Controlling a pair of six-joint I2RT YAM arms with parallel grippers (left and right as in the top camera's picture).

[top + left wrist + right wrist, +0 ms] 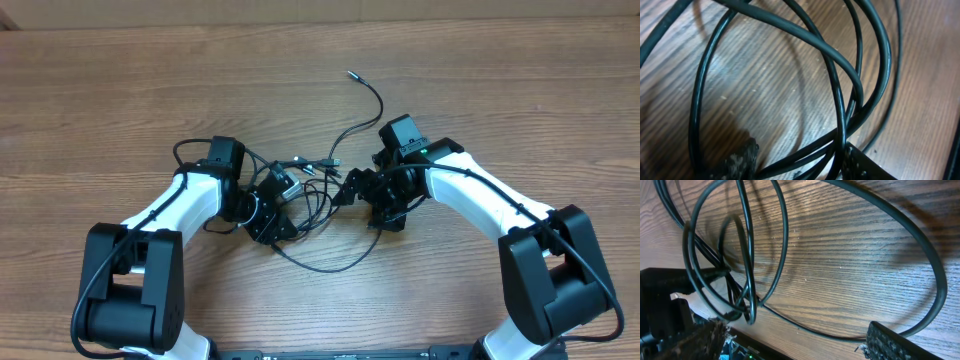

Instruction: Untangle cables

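Several thin black cables [318, 192] lie tangled on the wooden table between my two grippers. One strand runs back to a small plug [351, 73], and a loop [325, 265] bulges toward the front. My left gripper [278, 207] sits low at the tangle's left side. In the left wrist view its jaws [800, 167] stand apart, with several cable strands [840, 80] crossing between them beside the right finger [862, 165]. My right gripper [358, 188] is at the tangle's right side. Its jaws [795, 347] are wide open over one strand [840, 332] lying flat on the wood.
The bare wooden table [120, 90] spreads out on all sides of the tangle. The white left arm [175, 205] and the right arm [480, 190] reach in from the front corners. A black part of the other arm [660, 297] shows at the left of the right wrist view.
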